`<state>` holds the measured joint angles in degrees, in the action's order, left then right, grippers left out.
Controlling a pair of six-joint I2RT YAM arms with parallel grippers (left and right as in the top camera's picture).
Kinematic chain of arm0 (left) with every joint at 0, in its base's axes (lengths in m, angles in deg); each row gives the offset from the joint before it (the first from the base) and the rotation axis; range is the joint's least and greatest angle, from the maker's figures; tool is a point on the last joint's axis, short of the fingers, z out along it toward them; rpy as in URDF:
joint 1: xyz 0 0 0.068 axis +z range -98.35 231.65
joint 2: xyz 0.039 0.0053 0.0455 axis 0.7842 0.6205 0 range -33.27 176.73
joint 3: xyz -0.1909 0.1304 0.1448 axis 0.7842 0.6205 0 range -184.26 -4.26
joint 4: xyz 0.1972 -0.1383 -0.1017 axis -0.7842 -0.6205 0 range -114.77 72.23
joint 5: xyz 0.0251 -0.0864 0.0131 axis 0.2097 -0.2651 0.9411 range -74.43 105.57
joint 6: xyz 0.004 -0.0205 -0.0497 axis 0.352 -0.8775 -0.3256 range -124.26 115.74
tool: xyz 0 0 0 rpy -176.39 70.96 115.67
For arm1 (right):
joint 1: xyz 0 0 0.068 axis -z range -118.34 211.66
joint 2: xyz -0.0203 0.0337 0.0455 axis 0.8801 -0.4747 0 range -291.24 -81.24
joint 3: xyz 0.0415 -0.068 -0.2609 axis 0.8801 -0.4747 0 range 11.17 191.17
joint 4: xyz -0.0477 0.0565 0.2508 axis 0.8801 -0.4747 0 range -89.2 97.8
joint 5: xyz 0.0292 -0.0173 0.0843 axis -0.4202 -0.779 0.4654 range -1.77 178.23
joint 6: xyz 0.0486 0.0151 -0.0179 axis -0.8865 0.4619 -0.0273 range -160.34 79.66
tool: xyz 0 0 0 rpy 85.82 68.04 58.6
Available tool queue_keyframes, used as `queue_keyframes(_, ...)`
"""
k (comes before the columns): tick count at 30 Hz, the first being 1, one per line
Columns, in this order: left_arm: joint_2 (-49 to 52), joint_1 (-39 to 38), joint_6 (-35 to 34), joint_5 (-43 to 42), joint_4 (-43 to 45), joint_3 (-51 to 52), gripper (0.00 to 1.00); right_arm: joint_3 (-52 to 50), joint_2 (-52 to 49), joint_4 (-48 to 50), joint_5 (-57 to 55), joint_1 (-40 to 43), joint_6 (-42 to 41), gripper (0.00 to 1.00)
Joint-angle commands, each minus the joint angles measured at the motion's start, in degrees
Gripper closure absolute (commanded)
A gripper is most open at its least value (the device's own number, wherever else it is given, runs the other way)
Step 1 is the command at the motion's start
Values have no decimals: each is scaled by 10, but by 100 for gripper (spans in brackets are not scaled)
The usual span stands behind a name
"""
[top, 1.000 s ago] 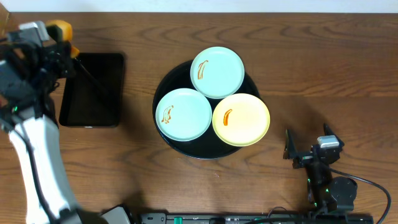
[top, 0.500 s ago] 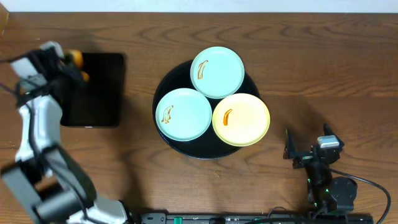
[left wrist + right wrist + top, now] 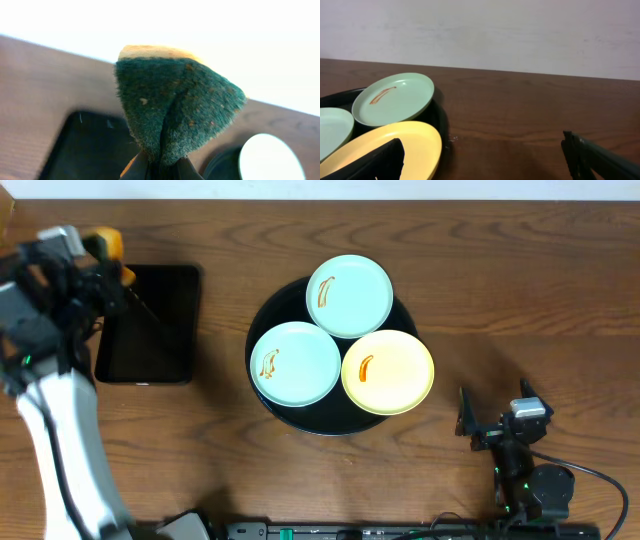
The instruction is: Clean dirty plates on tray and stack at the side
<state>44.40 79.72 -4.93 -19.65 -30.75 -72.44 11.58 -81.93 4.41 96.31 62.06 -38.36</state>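
Nearest, at the right-hand edge of the table (image 3: pixel 520 290): the right gripper (image 3: pixel 481 140) sits low with its jaws spread wide and nothing between them, well apart from the crockery.

Centre of the table: the round black tray (image 3: pixel 322 424) carries all three plates, their edges meeting in a cluster. The yellow plate (image 3: pixel 388 372) lies on the tray's near right and overhangs its rim; one orange-brown smear is noted on it. The near mint plate (image 3: pixel 296 364) lies on the near left, smeared towards its left side. The far mint plate (image 3: pixel 349 296) sits beyond both, overhanging the far rim, with a streak of sauce on its left half. None is stacked at the side.

Far left: the left gripper (image 3: pixel 159 170) is clenched on a sponge (image 3: pixel 175 110), green scouring face folded outward, yellow backing above. It hangs at the far left corner of the rectangular tray (image 3: pixel 150 325).
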Motion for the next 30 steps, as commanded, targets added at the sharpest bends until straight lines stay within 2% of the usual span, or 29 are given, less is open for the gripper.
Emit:
queue_keyframes(1, -71, 1, -9, 17, -15, -14, 93, -1, 3, -2, -1, -5, 4, 1)
queue_keyframes(5, -74, 1, 11, 114, -16, 5, 93, -1, 3, -2, -1, -5, 4, 1)
queue_keyframes(8, -24, 1, 13, 155, -15, 27, 93, -1, 3, -2, -1, -5, 4, 1)
queue_keyframes(14, 156, 2, 4, 155, -2, 39, 93, -1, 3, -2, -1, -5, 4, 1)
queue_keyframes(17, 171, 2, 4, 111, -2, 39, 93, -1, 3, -2, -1, -5, 4, 1)
queue_keyframes(22, 88, 1, -16, 39, -2, 24, 93, -1, 3, -2, -1, -5, 4, 1)
queue_keyframes(25, 9, 1, -45, 33, 0, 24, 93, -1, 3, -2, -1, -5, 4, 1)
queue_keyframes(30, -97, -4, -57, 26, -19, 24, 92, -1, 3, -2, -1, -5, 4, 1)
